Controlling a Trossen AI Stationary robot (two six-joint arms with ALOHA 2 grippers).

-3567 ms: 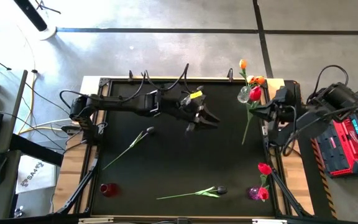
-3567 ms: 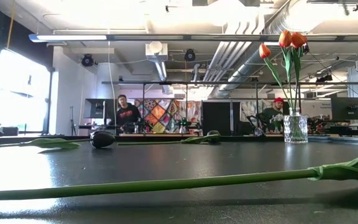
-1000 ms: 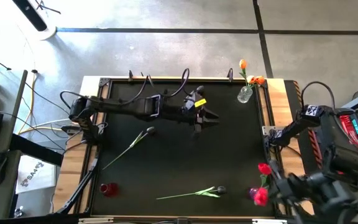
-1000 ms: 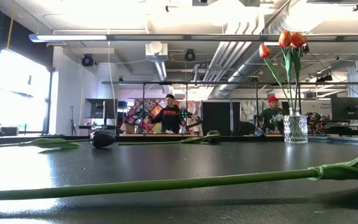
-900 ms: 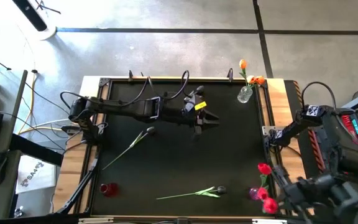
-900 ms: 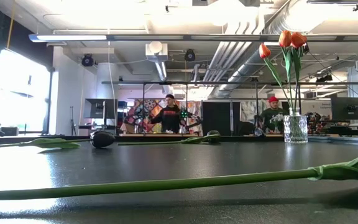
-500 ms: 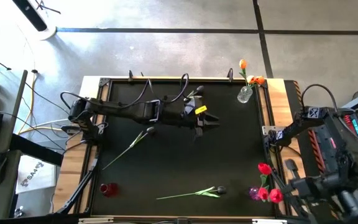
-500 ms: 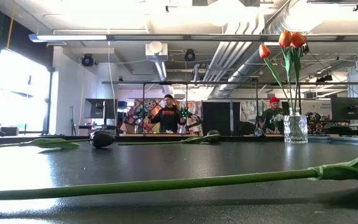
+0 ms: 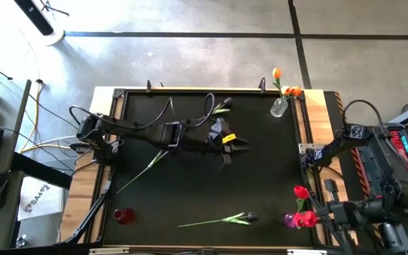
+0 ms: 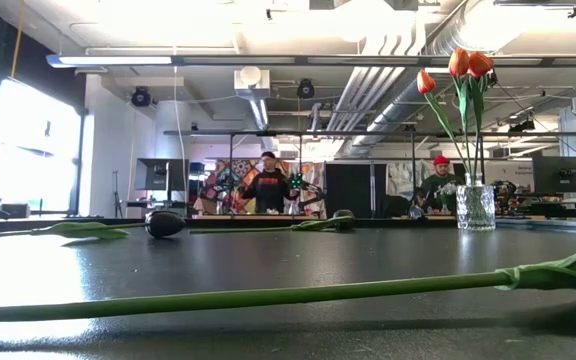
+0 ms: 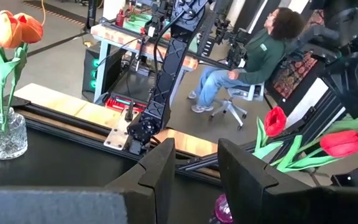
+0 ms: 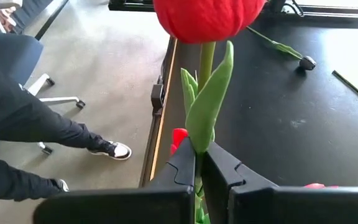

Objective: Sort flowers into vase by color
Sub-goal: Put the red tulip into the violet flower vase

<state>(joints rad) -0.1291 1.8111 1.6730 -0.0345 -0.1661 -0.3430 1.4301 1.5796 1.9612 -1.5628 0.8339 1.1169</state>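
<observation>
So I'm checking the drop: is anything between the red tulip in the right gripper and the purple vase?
Nothing visible blocks it. The right gripper, shut on the red tulip, hangs just beside the purple vase, which already holds two other red tulips.

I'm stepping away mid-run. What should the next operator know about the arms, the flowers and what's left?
Right gripper: shut on a red tulip, at the table's near right corner beside the purple vase.
Left gripper: fingers parted, holding nothing, over mid-table.
Done: orange tulips stand in the clear glass vase at the far right; two other red tulips are at the purple vase.
Left: seat the held tulip; three dark-headed tulips lie on the table, one near the front, one at left, one at the back. The red vase holds nothing.
</observation>
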